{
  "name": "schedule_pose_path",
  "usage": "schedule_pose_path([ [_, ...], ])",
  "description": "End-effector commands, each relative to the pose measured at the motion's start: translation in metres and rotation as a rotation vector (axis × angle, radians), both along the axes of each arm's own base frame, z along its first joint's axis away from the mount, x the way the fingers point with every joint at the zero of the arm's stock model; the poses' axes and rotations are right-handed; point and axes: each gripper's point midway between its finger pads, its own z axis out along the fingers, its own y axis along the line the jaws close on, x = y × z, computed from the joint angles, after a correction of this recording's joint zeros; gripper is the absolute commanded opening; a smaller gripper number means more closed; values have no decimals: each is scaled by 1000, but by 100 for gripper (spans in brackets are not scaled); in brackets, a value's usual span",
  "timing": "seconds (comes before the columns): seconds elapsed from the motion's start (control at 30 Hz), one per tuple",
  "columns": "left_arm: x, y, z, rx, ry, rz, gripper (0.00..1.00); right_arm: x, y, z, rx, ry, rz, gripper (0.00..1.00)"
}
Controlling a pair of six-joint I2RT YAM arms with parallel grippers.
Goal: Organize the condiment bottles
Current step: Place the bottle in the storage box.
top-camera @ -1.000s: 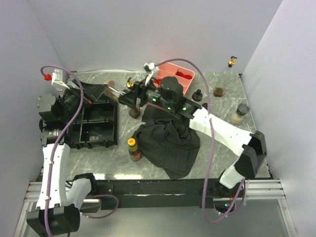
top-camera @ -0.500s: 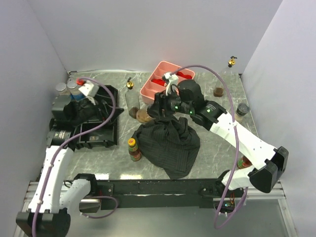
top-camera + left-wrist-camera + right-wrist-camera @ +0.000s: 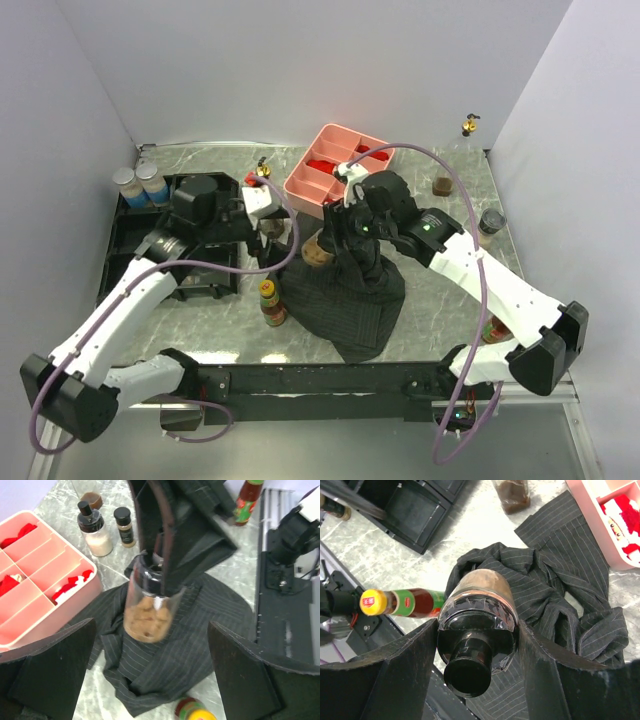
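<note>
Black fingers (image 3: 405, 670) of my right gripper (image 3: 479, 650) are clenched on the sides of a clear jar (image 3: 480, 595) with brown contents, held tilted over the dark striped cloth (image 3: 570, 590). My left gripper (image 3: 150, 675) faces it, spread wide, holding nothing. Yellow-capped sauce bottle (image 3: 268, 300) stands at the cloth's edge.

No text legible; yellow-capped bottle (image 3: 410, 602) bears red cap mark, perhaps characters.

White arms (image 3: 125, 305) with black joints, black wedge-shaped pincer fingers (image 3: 50, 675), and looping purple cables (image 3: 405, 148).
</note>
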Motion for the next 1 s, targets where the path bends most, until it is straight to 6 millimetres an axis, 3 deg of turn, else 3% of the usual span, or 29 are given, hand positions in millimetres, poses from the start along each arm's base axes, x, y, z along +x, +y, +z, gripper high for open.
schedule_pose_path([
  [0.0, 13, -17, 7, 22, -108, 3, 99, -9, 3, 60, 124, -119, 49, 0],
  [0.2, 10, -38, -8, 63, -133, -23, 99, -21, 5, 81, 180, -135, 82, 0],
  [0.33, 11, -48, -7, 46, -152, -30, 100, -28, 10, 95, 218, -136, 118, 0],
  [0.57, 14, -63, -5, 54, -179, -36, 95, -32, 17, 96, 246, -122, 144, 0],
  [0.8, 7, -65, -7, 45, -187, -61, 72, -31, 21, 93, 253, -108, 150, 0],
  [0.87, 8, -64, -5, 26, -188, -42, 57, -30, 22, 92, 257, -106, 149, 0],
  [0.9, 7, -62, 1, 8, -199, -30, 45, -31, 23, 94, 264, -104, 150, 2],
  [0.97, 6, -61, 0, -9, -197, -17, 36, -30, 24, 101, 286, -115, 146, 16],
])
